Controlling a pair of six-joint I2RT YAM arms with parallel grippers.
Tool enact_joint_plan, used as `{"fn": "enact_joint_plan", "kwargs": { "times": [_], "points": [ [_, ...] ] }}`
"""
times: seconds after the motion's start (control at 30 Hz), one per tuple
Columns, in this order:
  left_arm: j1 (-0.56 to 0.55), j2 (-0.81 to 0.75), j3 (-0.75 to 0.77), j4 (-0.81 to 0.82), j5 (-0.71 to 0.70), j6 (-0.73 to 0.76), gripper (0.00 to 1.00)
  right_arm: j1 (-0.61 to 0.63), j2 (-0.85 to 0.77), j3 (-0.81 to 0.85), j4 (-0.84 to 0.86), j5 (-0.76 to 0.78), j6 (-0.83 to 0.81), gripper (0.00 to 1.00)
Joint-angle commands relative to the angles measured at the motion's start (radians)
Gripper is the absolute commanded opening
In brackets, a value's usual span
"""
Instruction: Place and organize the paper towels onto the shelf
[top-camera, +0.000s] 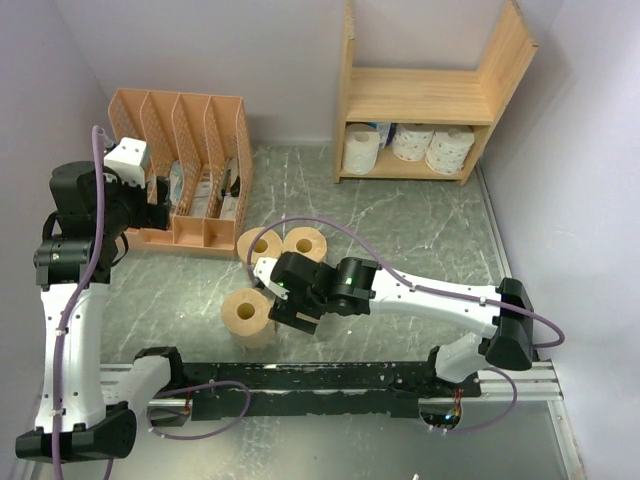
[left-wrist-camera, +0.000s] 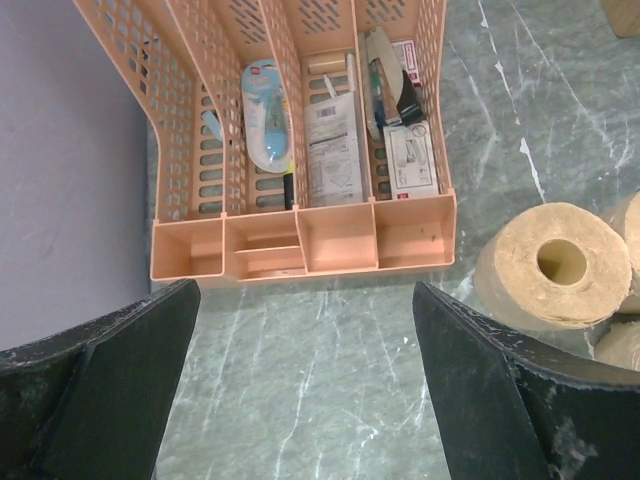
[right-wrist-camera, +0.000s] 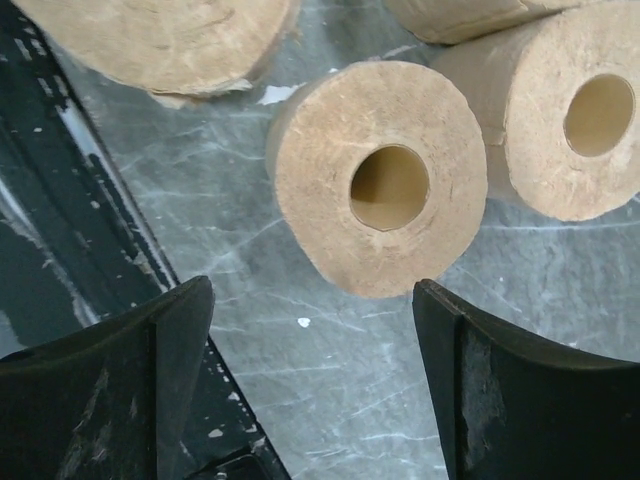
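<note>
Three white rolls (top-camera: 412, 143): on the lower tier of the shelf (top-camera: 420, 95), upper right of the top view.
Tan rolls (top-camera: 247, 312): upright on the table (top-camera: 400, 220), centre frame.
Right gripper (right-wrist-camera: 312, 300): jaws apart, empty, one tan roll (right-wrist-camera: 310, 170) just ahead.
Left gripper (left-wrist-camera: 305, 290): jaws wide, empty, facing the orange organizer (left-wrist-camera: 300, 240), left side.

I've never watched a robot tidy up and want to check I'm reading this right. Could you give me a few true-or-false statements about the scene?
1. White rolls stand on the lower tier of the shelf. True.
2. The upper tier holds rolls. False: none show there; the tan rolls stand on the table.
3. The right gripper is clamped on a tan roll. False: its jaws stand apart, nothing between them.
4. The left gripper is open, facing the orange organizer. True.
</note>
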Motion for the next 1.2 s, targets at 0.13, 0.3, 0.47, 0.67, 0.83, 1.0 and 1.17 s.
{"fn": "enact_joint_plan", "kwargs": {
  "times": [0.13, 0.3, 0.47, 0.67, 0.83, 1.0, 1.17],
  "points": [
    [0.023, -0.004, -0.048, 0.015, 0.063, -0.029, 1.00, 0.015, 0.059, -0.057, 0.098, 0.177, -0.029, 0.72],
    [0.023, 0.002, -0.053, 0.018, 0.046, -0.027, 1.00, 0.013, 0.081, -0.075, 0.158, 0.161, -0.052, 0.72],
    [0.024, 0.003, -0.064, 0.026, 0.046, -0.026, 1.00, 0.013, 0.123, -0.080, 0.172, 0.186, -0.054, 0.64],
    [0.026, 0.005, -0.079, 0.035, 0.040, -0.023, 1.00, 0.013, 0.168, -0.061, 0.163, 0.186, -0.035, 0.54],
    [0.026, 0.008, -0.090, 0.040, 0.042, -0.023, 1.00, 0.013, 0.192, -0.050, 0.145, 0.180, -0.022, 0.43],
    [0.026, 0.009, -0.091, 0.040, 0.039, -0.021, 1.00, 0.015, 0.212, -0.005, 0.075, 0.223, -0.005, 0.00],
    [0.027, 0.014, -0.091, 0.040, 0.037, -0.022, 1.00, 0.026, 0.164, 0.071, -0.022, 0.376, 0.039, 0.00]
  ]
}}
